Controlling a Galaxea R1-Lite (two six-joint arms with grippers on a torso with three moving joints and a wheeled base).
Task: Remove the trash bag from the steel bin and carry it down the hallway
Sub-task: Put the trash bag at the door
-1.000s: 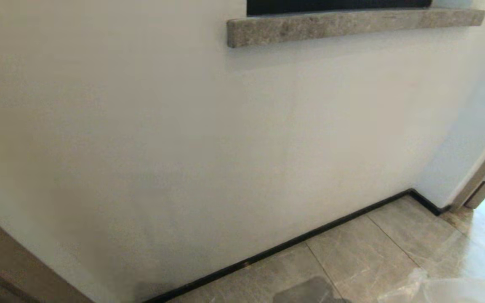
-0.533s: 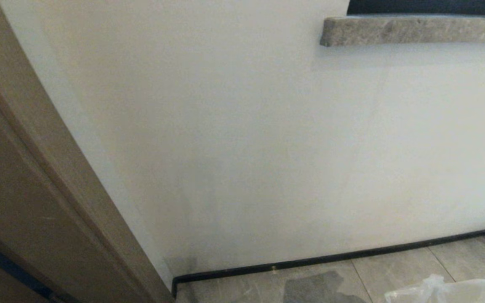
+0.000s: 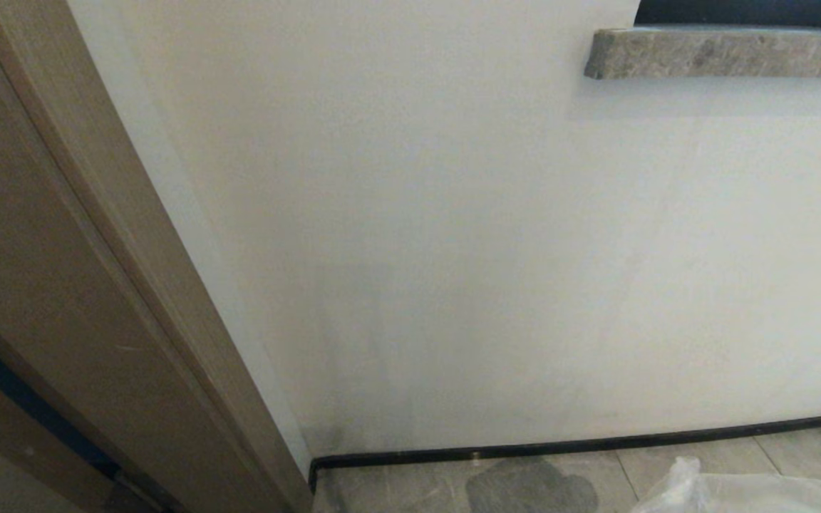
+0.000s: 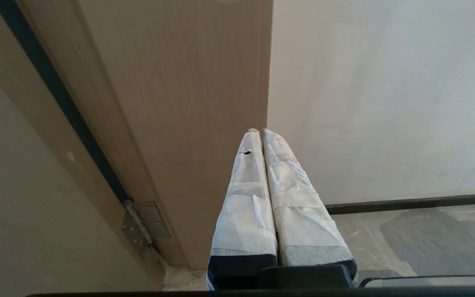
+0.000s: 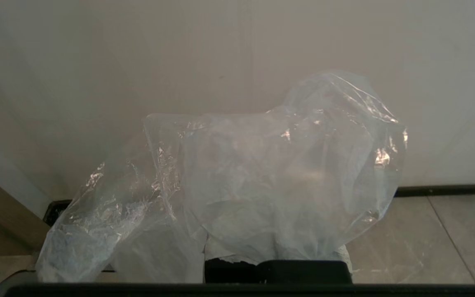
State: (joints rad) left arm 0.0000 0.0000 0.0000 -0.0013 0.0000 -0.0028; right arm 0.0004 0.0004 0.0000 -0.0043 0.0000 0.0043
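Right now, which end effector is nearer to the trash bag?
Right. The right end effector is shut on the trash bag, which drapes over it. The left end effector is shut, empty, near the door frame.

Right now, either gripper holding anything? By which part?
Right gripper is shut on the trash bag, pinching its gathered plastic; exact part can't be told. Left gripper is shut, empty.

wall (image 3: 453,249) pale, plain; baseboard (image 3: 581,447) black | floor (image 3: 396,491) grey tile | door frame (image 3: 61,285) wooden, left | stone ledge (image 3: 724,53) upper right

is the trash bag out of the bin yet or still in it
Out. The trash bag billows over the shut right gripper above the floor tiles; no bin is in view.
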